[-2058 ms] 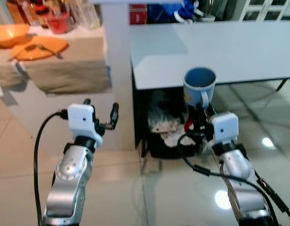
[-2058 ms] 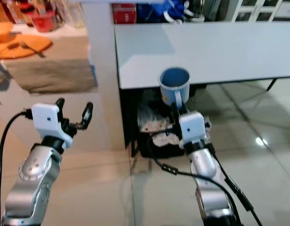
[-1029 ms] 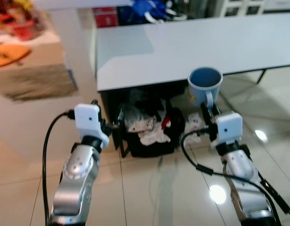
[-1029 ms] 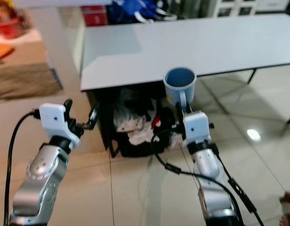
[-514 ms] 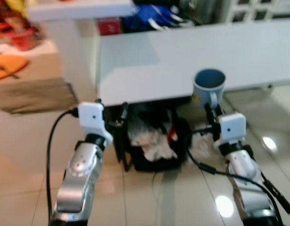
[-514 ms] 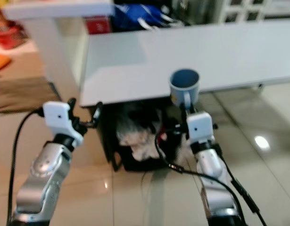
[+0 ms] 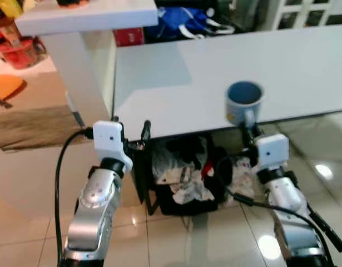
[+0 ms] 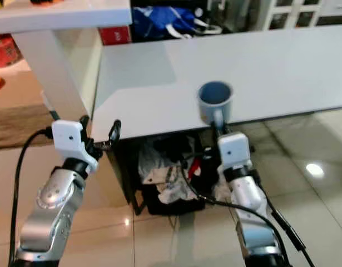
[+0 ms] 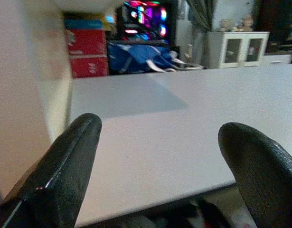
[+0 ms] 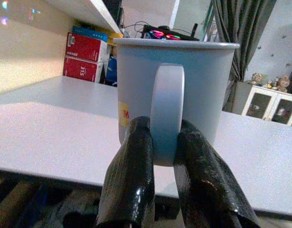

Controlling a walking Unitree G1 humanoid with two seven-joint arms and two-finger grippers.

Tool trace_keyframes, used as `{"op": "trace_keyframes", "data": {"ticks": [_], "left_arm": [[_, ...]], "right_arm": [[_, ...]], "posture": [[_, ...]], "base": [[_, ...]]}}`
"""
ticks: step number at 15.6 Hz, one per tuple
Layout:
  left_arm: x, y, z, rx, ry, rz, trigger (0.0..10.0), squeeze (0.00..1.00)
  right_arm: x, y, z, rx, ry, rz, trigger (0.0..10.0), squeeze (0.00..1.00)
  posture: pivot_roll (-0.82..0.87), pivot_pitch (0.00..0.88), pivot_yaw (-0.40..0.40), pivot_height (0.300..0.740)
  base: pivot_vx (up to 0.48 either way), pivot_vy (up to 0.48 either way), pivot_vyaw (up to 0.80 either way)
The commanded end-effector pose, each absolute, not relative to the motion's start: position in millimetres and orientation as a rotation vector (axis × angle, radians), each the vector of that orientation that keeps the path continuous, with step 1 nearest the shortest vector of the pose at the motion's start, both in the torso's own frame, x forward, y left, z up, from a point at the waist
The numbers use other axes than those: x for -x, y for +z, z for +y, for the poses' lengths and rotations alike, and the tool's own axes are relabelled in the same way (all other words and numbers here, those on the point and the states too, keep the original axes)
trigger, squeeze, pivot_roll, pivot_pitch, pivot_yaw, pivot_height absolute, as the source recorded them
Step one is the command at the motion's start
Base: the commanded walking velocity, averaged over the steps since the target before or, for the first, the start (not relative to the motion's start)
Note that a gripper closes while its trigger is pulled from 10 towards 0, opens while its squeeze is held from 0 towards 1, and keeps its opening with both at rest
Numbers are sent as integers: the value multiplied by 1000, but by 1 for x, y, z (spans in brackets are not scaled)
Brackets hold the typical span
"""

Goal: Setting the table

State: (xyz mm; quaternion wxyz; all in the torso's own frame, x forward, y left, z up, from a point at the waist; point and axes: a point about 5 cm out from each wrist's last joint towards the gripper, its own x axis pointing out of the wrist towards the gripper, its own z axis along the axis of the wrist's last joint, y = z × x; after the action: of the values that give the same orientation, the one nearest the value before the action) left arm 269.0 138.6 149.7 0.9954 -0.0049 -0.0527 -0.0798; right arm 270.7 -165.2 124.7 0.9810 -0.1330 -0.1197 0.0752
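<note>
I see the white surface [image 7: 282, 61] ahead, its near edge running across in front of both arms. Below that edge a dark basket [image 7: 184, 186] of crumpled items sits on the tiled floor [image 7: 26, 183]. My right pincer [image 10: 157, 156] is pressed onto the handle of the blue mug [image 7: 243, 101], holding it upright at the surface's near edge; I cannot tell whether its base touches. My left pincer [image 9: 160, 156] is spread, holding nothing, at the near edge by the left corner.
</note>
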Motion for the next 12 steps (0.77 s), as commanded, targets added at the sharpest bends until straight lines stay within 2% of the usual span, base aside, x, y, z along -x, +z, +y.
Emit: {"op": "trace_keyframes", "data": {"ticks": [1,12], "left_arm": [[-268,150,146,-26,-131,-108,10000,0],[-270,151,143,-34,-150,-113,10000,0]], "right_arm": [[-273,131,-156,257,177,-278,0,0],[-275,131,-152,259,192,-281,0,0]], "posture": [[-83,0,54,740],[-82,0,52,740]], "base": [[0,-259,0],[0,-435,0]]}}
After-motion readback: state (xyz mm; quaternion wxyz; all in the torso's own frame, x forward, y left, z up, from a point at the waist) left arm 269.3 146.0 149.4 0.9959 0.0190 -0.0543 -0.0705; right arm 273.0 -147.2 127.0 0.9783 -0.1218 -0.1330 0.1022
